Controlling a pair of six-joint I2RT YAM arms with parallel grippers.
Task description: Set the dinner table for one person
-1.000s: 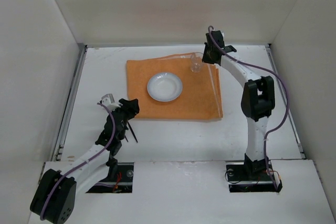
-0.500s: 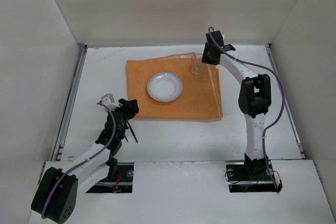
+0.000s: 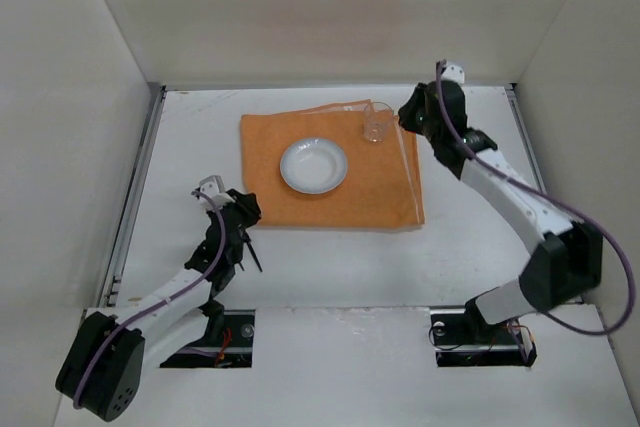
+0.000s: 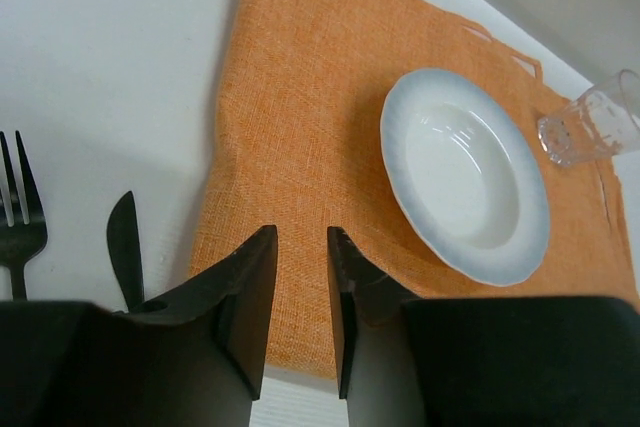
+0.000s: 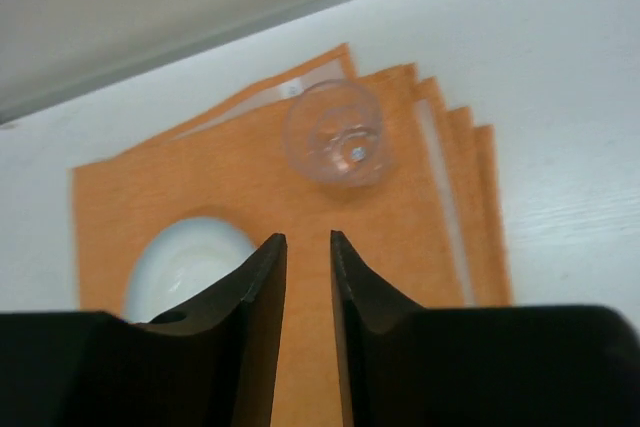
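Here's the white tabletop (image 3: 330,257), stretching under both arms from their bases to the far wall. An orange mat (image 3: 380,187) lies flat on its far half. A white plate (image 3: 314,165) sits on the mat, left of centre, and a clear glass (image 3: 376,128) stands upright near the mat's far right corner.

The right end effector (image 3: 408,115) hovers just beside that glass, apart from it. Its fingers are drawn nearly together with only a slim gap, and they grip nothing. On the left, the left end effector (image 3: 245,209) hangs over the mat's near left corner, clenched the same way and empty.

In the left wrist view, a dark fork (image 4: 20,217) and a dark knife (image 4: 125,247) lie side by side on bare tabletop, just left of the mat.
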